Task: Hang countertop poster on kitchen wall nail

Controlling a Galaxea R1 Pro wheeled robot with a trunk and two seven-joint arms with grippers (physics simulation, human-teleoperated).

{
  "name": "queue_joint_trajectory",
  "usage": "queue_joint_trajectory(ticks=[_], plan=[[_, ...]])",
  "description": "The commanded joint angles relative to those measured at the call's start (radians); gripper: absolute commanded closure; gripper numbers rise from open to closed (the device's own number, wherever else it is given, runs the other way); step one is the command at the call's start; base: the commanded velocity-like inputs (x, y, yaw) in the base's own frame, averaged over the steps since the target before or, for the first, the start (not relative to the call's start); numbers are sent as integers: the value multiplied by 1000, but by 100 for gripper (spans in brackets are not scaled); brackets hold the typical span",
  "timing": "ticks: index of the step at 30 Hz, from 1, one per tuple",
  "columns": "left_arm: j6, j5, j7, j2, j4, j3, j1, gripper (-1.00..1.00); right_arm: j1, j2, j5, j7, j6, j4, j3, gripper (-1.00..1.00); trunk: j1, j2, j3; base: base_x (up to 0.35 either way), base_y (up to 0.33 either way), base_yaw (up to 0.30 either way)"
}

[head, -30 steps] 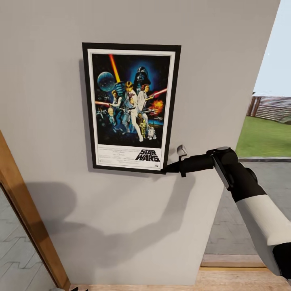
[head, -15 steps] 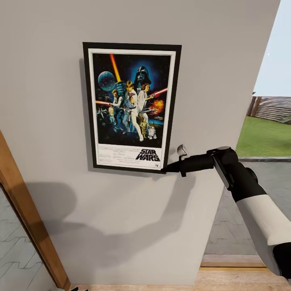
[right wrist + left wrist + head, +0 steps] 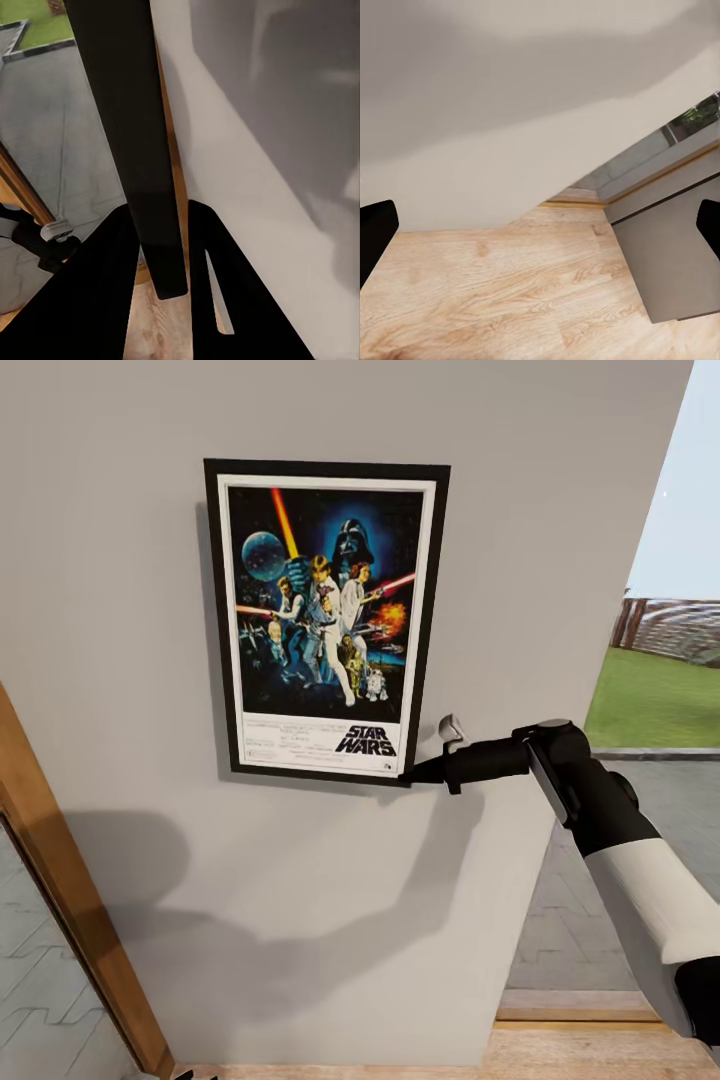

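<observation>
Hanging upright against the pale grey wall (image 3: 560,480), the poster (image 3: 326,620) is being gripped at its lower right corner by the right gripper (image 3: 412,778). The right wrist view is showing the black frame edge (image 3: 127,135) sandwiched between both fingers, apparently clamped. The left gripper (image 3: 540,229) is facing wooden floor (image 3: 495,300), fingers spread wide apart.

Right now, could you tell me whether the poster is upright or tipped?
Upright: the poster stands vertical against the wall, "STAR WARS" lowest.
</observation>
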Motion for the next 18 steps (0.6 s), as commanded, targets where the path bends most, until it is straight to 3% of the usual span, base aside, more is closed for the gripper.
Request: queue_joint_trajectory(ticks=[1,18], plan=[[-5,10,-2,1,1,-9,0,-100,-1,-1,-5,1,12,0,2,100,0,-1,0,0,0,0],[-5,10,-2,6,1,-9,0,-100,-2,-1,-4,1,12,0,2,100,0,-1,0,0,0,0]])
